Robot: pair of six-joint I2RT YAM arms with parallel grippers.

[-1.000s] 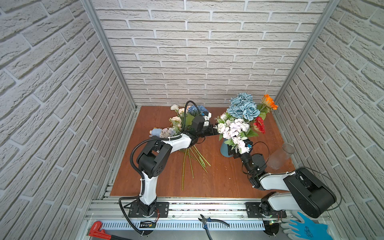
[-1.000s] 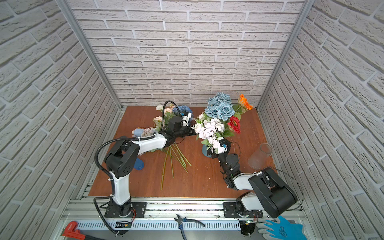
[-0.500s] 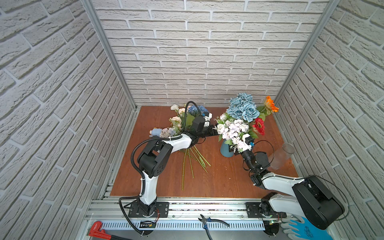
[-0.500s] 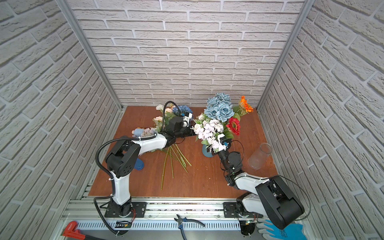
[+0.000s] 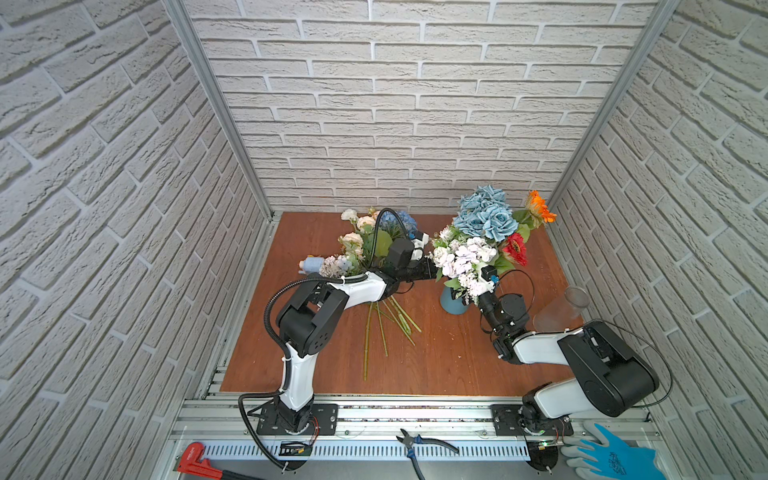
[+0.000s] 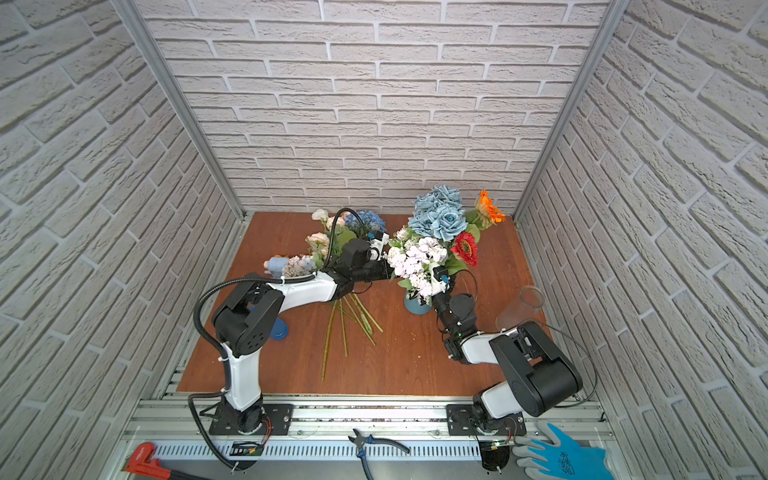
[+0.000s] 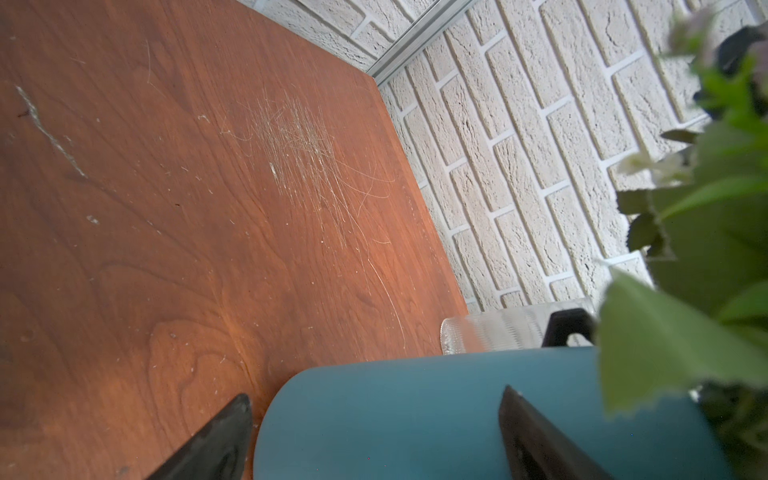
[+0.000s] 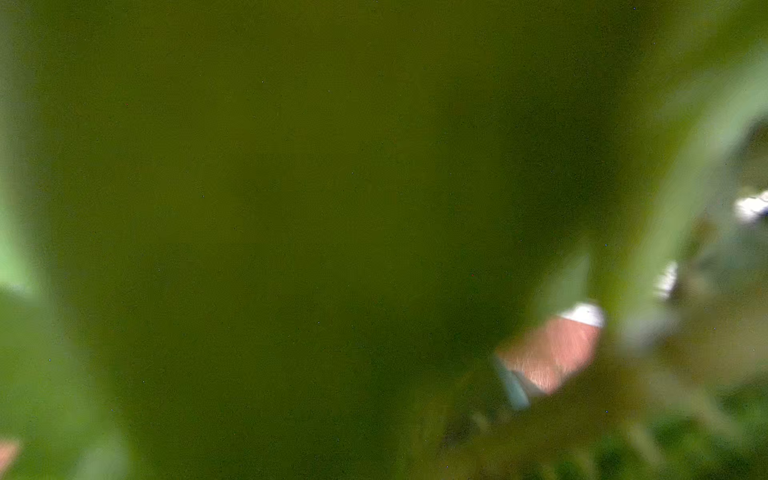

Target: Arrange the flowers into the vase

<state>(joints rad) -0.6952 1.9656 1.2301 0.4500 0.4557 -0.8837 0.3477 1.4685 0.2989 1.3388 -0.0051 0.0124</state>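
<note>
Change: the right arm's black elbow [image 5: 611, 370] has shifted a bit since a second ago; the bunch stays put.
Flowers: the flowers [image 5: 478, 249] stand in the blue vase [image 5: 453, 305], just 3 o'clock of the table's [image 5: 436, 365] middle.
Left pincer: the left gripper [image 7: 376, 395] is spread wide at the vase's 10 o'clock (not clearly touching).
Right pincer: the right gripper [image 5: 484, 282] reaches in from 5 o'clock, spread wide; leaves hide it.
Around: loose flowers [image 5: 374, 241] lie at 11 o'clock; a glass vase [image 5: 561, 309] stands far out at 3 o'clock.

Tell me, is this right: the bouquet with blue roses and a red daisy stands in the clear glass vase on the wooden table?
Not quite. The bouquet with blue roses and a red daisy stands in the blue vase on the wooden table. The clear glass vase stands empty near the right wall. Both top views show it.
</note>
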